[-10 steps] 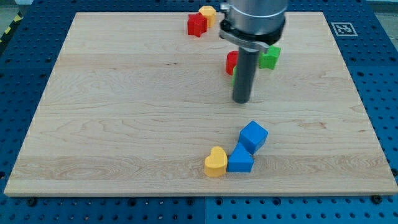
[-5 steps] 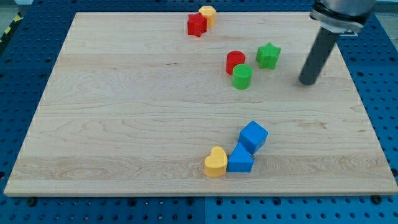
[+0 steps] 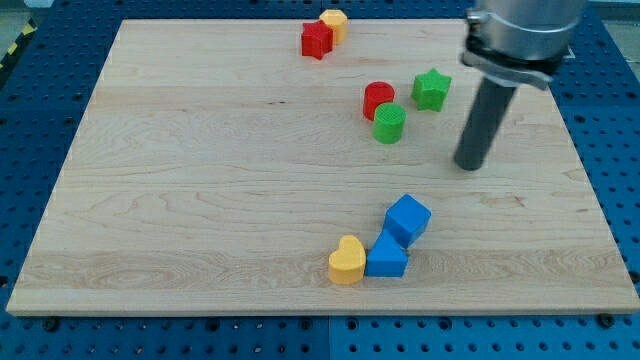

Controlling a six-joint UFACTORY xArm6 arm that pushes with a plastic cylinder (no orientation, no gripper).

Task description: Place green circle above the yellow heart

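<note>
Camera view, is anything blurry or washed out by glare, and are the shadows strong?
Camera view: lighting even, no glare on the wooden board; blocks sharp, such as the green circle and yellow heart; shadows soft and short; my tip, right of the green circle, looks blurred.

Wooden worktop (image 3: 200, 180) carrying a red circle (image 3: 377, 98) beside a green star (image 3: 432, 89); red star (image 3: 317, 40) touching a yellow block (image 3: 334, 23); blue cube (image 3: 407, 219) touching a blue block (image 3: 386, 257).
</note>
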